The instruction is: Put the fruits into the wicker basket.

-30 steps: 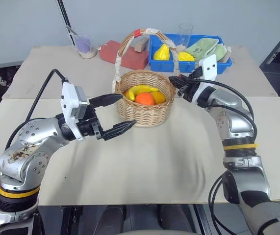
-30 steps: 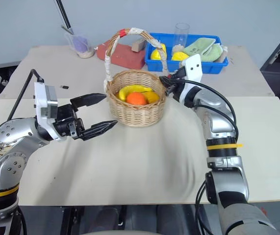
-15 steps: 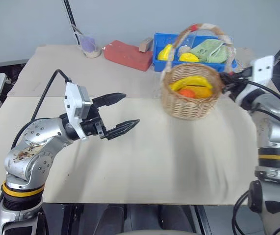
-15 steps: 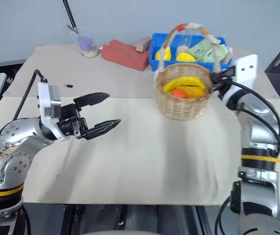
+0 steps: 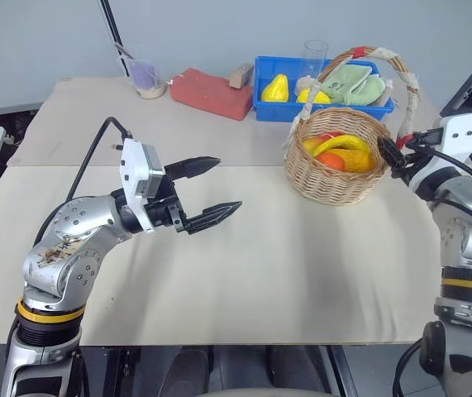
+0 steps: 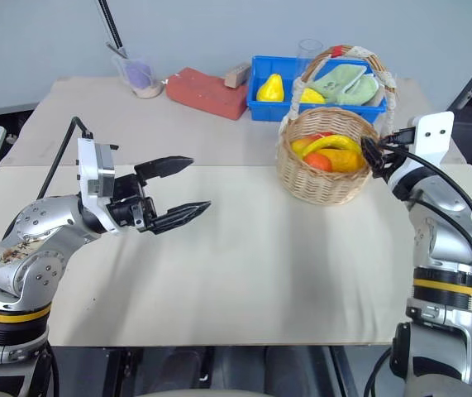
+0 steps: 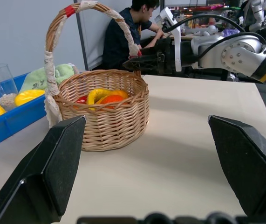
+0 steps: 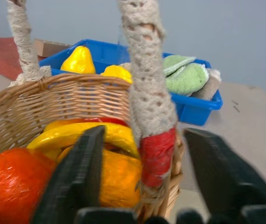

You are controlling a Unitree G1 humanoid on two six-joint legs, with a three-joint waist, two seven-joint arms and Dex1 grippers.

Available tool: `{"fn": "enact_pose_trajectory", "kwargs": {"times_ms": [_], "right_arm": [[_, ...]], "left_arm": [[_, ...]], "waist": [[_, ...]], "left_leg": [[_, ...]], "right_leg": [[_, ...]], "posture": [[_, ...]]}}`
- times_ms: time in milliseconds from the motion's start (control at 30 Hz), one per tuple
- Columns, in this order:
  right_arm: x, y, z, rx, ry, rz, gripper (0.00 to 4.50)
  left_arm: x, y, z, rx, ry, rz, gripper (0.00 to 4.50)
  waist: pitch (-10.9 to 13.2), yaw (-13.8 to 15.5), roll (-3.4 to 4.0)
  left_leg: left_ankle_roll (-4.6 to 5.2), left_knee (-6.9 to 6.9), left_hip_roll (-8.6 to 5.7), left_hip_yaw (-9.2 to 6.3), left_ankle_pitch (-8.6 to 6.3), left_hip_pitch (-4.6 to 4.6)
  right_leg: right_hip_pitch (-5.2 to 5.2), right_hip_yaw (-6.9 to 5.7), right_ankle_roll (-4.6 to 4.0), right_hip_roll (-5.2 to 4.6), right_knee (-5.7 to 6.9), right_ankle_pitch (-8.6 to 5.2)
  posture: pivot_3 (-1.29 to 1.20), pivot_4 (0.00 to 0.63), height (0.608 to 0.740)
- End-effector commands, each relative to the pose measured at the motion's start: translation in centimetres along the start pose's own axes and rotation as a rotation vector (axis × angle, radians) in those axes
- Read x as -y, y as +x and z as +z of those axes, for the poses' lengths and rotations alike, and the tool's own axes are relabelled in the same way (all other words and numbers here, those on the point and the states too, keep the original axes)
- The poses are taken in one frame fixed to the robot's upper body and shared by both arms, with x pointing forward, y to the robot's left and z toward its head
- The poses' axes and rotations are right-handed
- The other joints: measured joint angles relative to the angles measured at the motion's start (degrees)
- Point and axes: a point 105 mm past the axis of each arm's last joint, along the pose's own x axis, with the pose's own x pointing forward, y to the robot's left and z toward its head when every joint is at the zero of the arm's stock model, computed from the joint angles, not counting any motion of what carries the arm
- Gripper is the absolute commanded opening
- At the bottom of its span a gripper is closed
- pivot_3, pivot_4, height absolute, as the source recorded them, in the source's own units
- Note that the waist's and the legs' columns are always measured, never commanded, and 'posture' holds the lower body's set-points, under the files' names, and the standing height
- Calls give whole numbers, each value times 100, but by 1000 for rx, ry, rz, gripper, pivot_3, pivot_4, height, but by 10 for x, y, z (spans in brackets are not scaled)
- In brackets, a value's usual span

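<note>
The wicker basket (image 5: 332,163) stands on the desk (image 5: 285,273) at the upper right of the frame, just in front of the blue bin (image 5: 285,106). The banana (image 5: 345,145) and the orange fruit (image 5: 331,161) lie inside it, so I judge the task as nearly finished.

The right hand (image 5: 390,154) is at the right rim, its fingers spread on both sides of the handle (image 8: 152,112) where the red tape is — released, not grasping. The risk is here: if this hand pulls away sideways, 1 finger can catch the handle and drag or tip the basket, and the round fruit may roll out.

The left hand (image 5: 209,190) hangs above the bare desk at the centre left, its 2 fingers wide apart and holding nothing — well apart from the basket, so it poses little danger.
</note>
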Motion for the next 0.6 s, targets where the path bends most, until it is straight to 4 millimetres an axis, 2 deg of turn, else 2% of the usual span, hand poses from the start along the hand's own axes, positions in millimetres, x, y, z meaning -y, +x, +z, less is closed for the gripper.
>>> {"fn": "enact_pose_trajectory", "kwargs": {"times_ms": [33,100,200,267,367,500,600], "right_arm": [[8,-14,22,66,-19,-8,4457],[9,-24,22,52,-42,18,4457],[9,-45,21,-7,-93,129,4457],[2,-55,19,-56,-121,222,4457],[-19,-74,6,-216,-247,464,4457],[-31,-95,-15,-375,-350,654,4457],[-32,-102,-20,-421,-358,703,4457]], "left_arm": [[-10,-11,-1,-19,34,105,4500],[-21,-24,-14,-120,53,204,4500],[-30,-60,-34,-287,61,322,4500],[-30,-80,-43,-381,74,369,4500],[-29,-125,-74,-570,62,478,4500],[-21,-140,-80,-595,41,497,4500],[-22,-146,-76,-598,30,497,4500]], "waist": [[0,-2,0],[0,1,0],[1,0,2],[1,-4,3],[1,-19,7],[3,27,-2],[3,120,-1]], "left_leg": [[0,0,0,0,0,0],[0,0,0,-1,0,0],[1,-1,0,-2,0,0],[4,-3,1,-2,-2,0],[5,-3,3,2,-3,8],[7,-8,12,9,-5,27],[7,-6,10,10,-4,28]], "right_leg": [[-1,0,0,0,1,0],[-1,0,0,0,1,0],[-2,0,0,1,0,0],[-1,0,0,1,-3,-1],[5,3,0,1,-7,-1],[25,1,-4,7,-16,-5],[33,-1,-3,3,-22,-6]], "posture": [[0,150,711],[0,150,711],[0,150,711],[0,150,711],[0,150,711],[0,150,711],[0,150,711]]}}
